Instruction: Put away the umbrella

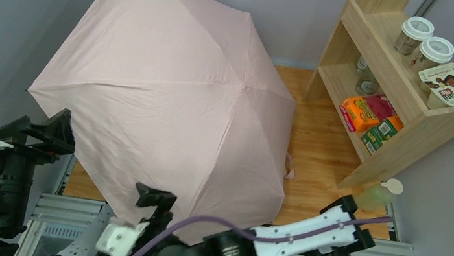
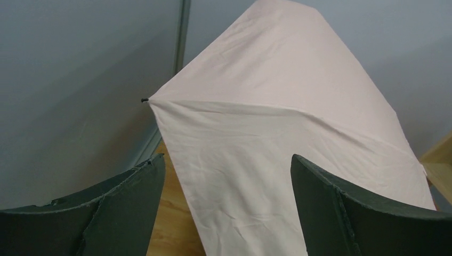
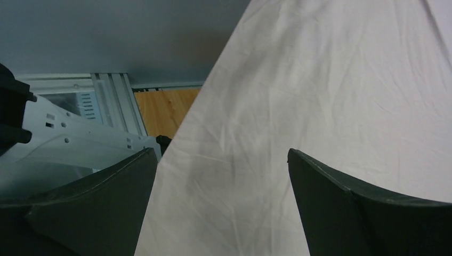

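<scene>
The pale pink umbrella (image 1: 176,95) stands open and spreads over most of the wooden table, canopy up, with its handle hidden underneath. Its pink strap (image 1: 289,166) hangs at the right edge. My left gripper (image 1: 59,132) is open and empty at the canopy's left edge; in the left wrist view the fabric (image 2: 256,160) fills the gap between the fingers (image 2: 122,208) without being held. My right gripper (image 1: 156,196) is open and empty at the canopy's near edge. In the right wrist view the fabric (image 3: 256,160) lies just ahead of its fingers (image 3: 341,213).
A wooden shelf unit (image 1: 428,120) stands at the right with lidded cups (image 1: 416,30), a yoghurt box (image 1: 450,83) and snack boxes (image 1: 369,116). A pale bottle (image 1: 381,192) sits by its foot. Grey walls close in on the left and back. Aluminium rails (image 1: 64,212) run along the near edge.
</scene>
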You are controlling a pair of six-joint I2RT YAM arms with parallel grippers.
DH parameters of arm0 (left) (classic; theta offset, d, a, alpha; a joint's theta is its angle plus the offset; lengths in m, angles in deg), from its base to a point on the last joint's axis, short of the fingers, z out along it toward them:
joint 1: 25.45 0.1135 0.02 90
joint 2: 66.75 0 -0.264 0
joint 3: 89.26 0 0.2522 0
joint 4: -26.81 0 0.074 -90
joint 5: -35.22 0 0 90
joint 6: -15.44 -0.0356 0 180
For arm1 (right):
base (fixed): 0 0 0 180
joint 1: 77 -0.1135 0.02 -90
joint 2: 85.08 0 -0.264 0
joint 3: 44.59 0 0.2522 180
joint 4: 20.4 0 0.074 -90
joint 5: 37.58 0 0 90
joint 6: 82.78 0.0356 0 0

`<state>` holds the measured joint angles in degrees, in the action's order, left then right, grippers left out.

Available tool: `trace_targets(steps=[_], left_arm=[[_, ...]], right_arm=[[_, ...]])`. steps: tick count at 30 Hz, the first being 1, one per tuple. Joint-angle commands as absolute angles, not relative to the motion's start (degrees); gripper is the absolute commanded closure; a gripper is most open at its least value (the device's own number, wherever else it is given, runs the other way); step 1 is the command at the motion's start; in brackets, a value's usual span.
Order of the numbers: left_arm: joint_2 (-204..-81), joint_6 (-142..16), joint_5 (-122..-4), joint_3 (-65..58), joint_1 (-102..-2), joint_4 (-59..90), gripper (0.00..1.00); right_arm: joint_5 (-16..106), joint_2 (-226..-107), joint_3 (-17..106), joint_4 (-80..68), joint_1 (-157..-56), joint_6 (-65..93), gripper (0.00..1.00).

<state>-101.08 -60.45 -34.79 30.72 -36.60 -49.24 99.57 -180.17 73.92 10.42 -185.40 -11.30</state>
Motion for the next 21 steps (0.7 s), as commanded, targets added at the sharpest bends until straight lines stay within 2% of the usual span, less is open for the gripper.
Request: trace_targets(steps=[1,6,7,9,12,14,16,20,21], left_arm=[[-102.52,-55.84,-28.41,34.54,-36.34,-58.41,0.08],[-101.73,-54.70,-29.82,37.26,-36.34,-62.61,0.08],[-101.99,-54.52,-29.47,37.79,-36.34,-64.46,0.08],[-102.26,-53.82,-28.51,39.46,-36.34,-66.48,0.08],[-101.30,-53.29,-27.62,39.82,-36.34,-67.20,0.08],[-100.24,-53.37,-27.97,39.64,-36.34,-66.94,0.08],[-98.57,-53.90,-29.11,38.51,-36.34,-65.36,0.08],[-95.84,-55.39,-32.01,36.92,-36.43,-61.58,0.08],[-95.49,-56.01,-33.06,37.18,-36.34,-60.70,0.08]], right_arm=[[118.41,-190.79,82.28,-2.75,-190.64,-27.46,0.00],[125.87,-203.36,90.79,-7.68,-192.40,-35.47,0.00],[127.98,-205.73,91.85,-13.00,-192.14,-41.24,0.00],[130.80,-210.57,92.13,-28.00,-191.27,-58.60,0.00],[133.36,-217.51,95.01,-60.93,-189.25,-86.73,0.00],[133.10,-222.87,99.66,-73.47,-187.93,-102.92,0.00],[132.93,-223.69,100.75,-78.61,-186.79,-109.13,0.10],[133.19,-217.55,91.97,-76.43,-185.55,-103.97,0.29],[133.45,-215.97,90.47,-76.16,-185.29,-103.01,0.37]])
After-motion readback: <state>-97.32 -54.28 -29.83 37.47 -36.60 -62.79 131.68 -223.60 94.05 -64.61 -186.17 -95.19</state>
